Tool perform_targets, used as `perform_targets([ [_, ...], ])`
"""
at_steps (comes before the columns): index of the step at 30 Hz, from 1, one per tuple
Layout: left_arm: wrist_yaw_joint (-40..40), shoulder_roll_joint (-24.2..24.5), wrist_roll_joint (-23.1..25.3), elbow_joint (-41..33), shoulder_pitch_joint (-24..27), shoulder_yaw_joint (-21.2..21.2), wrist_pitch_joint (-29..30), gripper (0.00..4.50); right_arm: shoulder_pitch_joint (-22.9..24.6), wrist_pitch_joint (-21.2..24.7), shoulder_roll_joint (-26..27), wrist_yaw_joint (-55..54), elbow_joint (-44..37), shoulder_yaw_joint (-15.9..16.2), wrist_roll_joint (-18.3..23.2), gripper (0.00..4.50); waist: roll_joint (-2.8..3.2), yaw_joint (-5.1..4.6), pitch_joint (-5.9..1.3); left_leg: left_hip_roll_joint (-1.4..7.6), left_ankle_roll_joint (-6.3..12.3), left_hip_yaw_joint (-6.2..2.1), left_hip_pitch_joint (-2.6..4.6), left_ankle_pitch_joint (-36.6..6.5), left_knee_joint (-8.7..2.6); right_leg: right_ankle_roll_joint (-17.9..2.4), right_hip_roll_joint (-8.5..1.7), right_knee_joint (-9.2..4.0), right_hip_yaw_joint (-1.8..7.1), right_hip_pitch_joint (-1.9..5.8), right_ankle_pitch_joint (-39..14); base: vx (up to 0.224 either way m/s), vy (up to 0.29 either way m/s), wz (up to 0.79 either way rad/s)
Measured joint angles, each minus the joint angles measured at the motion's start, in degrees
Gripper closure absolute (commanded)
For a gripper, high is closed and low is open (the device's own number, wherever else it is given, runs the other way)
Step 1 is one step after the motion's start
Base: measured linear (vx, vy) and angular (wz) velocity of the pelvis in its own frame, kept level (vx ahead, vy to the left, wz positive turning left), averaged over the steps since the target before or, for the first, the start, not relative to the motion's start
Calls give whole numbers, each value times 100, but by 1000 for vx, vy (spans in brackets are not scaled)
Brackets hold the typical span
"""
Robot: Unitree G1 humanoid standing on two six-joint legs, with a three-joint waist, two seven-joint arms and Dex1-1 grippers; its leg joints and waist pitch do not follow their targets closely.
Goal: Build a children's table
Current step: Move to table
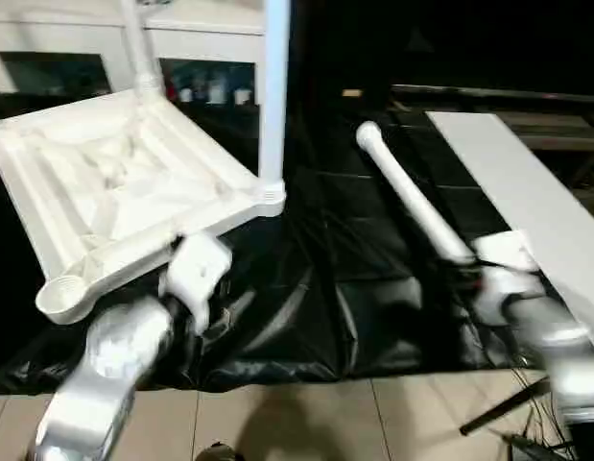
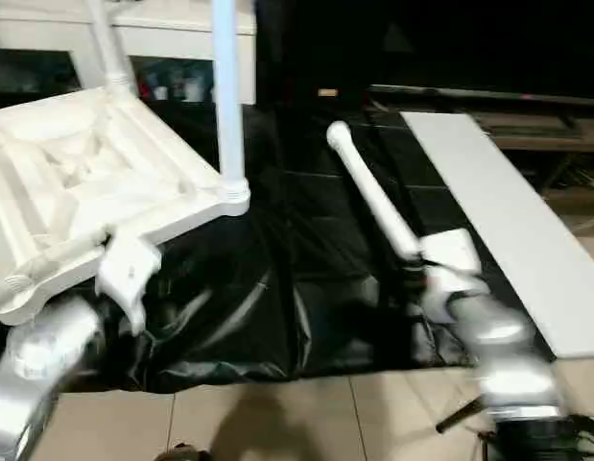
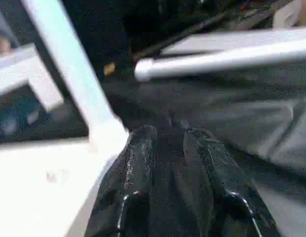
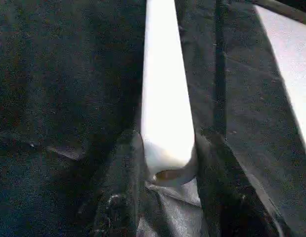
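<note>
White plastic table top sits upside down, ribs up, tilted on black sheeting, so leg sockets are reachable; two legs already stand in right-hand corners. Right end effector is clamped on the near end of a loose leg, angled up, probably for carrying to an empty socket. Left end effector, fingers nearly together, empty, just beside the top's near edge.

— What ran off the frame?
— The upright leg was cut off by the top edge, and the long board by the right.
— And the cabinet?
— Its shelf contents were too blurred to identify.
</note>
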Motion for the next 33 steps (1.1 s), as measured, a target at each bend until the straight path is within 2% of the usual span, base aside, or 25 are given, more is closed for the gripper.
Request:
perform_targets([
  [4,-55,5,-3,107,-164,-16,-31,328,179,-62,-415,624,5,-230,390,333,1,3,-1,-1,52,74,-5,-31,0,0,0,-1,68,-40,-6,0,0,0],
  [7,-181,-4,16,274,-234,-129,-125,328,747,-190,-969,1439,-100,-384,619,333,5,71,-3,-2,68,91,-3,-42,3,1,-4,-17,78,-36,-7,0,0,0],
  [9,-227,-18,17,322,-242,-154,-137,328,914,-254,-1093,1756,-113,-450,643,333,6,66,-3,-2,67,93,3,-41,7,3,-4,-13,83,-35,-3,0,0,0],
  [15,-294,-108,16,357,-444,-271,-246,328,1492,-258,-1426,2592,-463,-644,1084,333,30,22,2,0,63,101,99,-40,7,52,-6,-7,95,32,-25,0,0,0],
  [26,-364,-288,111,424,-557,-514,-270,328,1856,-288,-1588,3181,-799,-642,1290,333,49,12,-12,0,64,104,96,-40,11,45,-9,-9,97,24,-16,0,0,0],
  [30,-370,-300,113,424,-557,-573,-270,328,1959,-207,-1770,3396,-841,-696,1514,333,50,25,-14,-1,66,104,89,-41,4,15,-9,-11,95,17,2,0,0,0],
  [33,-392,-345,121,424,-558,-577,-270,328,2090,21,-1844,3557,-1041,-832,1730,333,52,12,-15,1,66,104,90,-41,-3,16,-8,-11,92,14,1,0,0,0],
])
